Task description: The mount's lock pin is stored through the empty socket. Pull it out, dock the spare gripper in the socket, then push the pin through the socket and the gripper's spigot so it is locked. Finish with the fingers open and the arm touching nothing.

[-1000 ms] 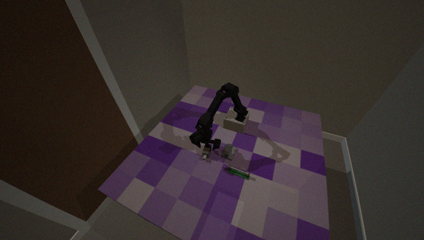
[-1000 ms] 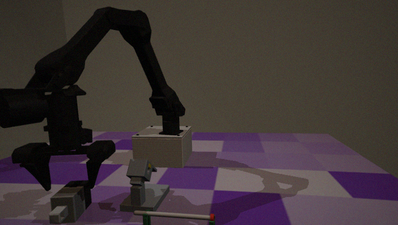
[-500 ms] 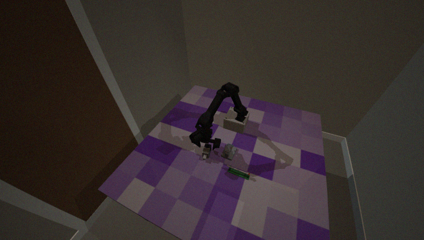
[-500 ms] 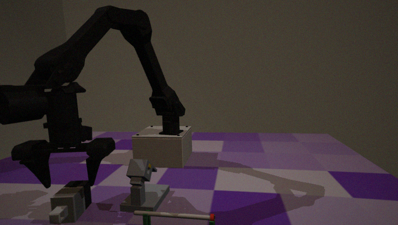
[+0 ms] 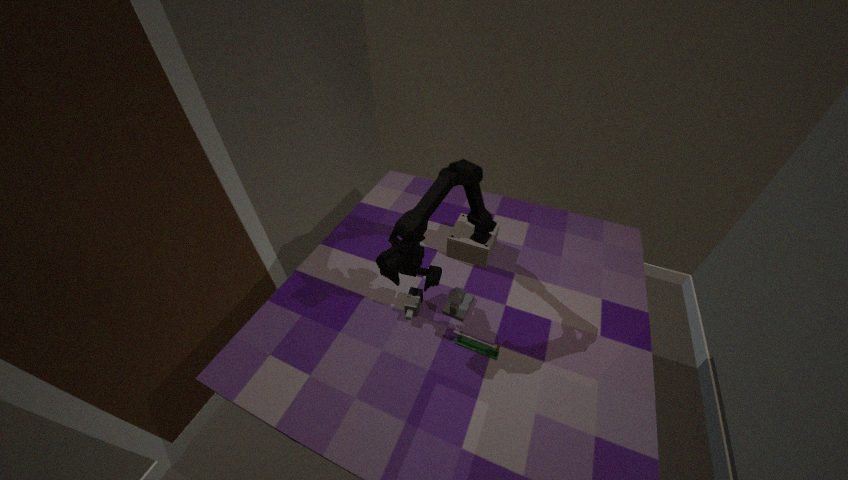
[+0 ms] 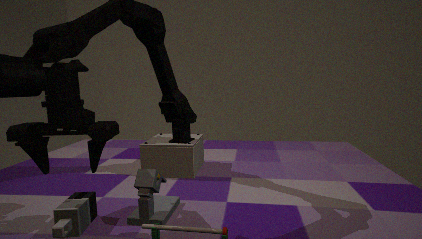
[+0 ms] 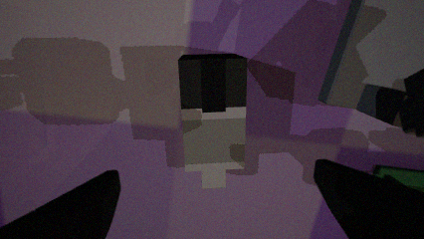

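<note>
My gripper (image 5: 412,286) (image 6: 69,172) (image 7: 219,173) is open and empty, fingers down, above the spare gripper. The spare gripper (image 5: 411,304) (image 6: 69,214) (image 7: 215,141), a grey block with a black end, lies on the table between and below the fingertips, clear of them. Its pale square spigot (image 6: 61,227) (image 7: 213,179) points away from the arm's base. The grey mount (image 5: 457,302) (image 6: 147,179) stands beside it, its tilted socket head on a short post. The pale lock pin (image 6: 183,228) with a red end lies across a green rack (image 5: 476,346) (image 6: 155,232) (image 7: 404,177). The socket's inside is hidden.
The arm's base stands on a pale box (image 5: 467,249) (image 6: 167,161) behind the mount. The mount's flat base plate (image 6: 170,201) is to the right of the spare gripper. The green rack is in front of the mount. The table has a purple and pale checkered top (image 5: 440,410) (image 6: 260,219).
</note>
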### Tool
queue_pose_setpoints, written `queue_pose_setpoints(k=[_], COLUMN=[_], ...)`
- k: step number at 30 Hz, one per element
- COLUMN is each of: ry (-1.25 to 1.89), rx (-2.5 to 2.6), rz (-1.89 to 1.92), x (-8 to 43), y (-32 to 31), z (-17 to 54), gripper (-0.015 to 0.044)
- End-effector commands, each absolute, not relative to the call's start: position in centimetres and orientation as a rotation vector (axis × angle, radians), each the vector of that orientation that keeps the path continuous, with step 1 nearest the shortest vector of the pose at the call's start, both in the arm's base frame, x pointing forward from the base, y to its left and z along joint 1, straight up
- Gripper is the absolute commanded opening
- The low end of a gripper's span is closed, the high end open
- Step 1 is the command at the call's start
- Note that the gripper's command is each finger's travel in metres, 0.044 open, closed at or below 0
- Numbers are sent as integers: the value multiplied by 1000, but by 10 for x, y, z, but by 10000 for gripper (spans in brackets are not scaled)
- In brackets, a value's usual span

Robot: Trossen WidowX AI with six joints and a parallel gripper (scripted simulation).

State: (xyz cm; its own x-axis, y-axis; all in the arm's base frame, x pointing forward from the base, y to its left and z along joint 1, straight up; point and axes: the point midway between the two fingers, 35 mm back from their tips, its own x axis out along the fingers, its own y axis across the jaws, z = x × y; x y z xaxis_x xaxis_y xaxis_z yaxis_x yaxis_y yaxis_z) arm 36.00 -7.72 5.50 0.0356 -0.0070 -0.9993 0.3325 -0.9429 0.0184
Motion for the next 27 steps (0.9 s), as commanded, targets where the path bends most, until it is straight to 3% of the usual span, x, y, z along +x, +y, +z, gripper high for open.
queue_pose_setpoints(k=[1,13,20,27], ry=[349,1040,1180,1183], rx=[2060,1468,1000,695], rz=[-1986,-1131,-612,-324], x=[360,360,359,358], y=[-77,-78,-78,-78], z=[55,61,67,71], gripper=[440,440,440,440])
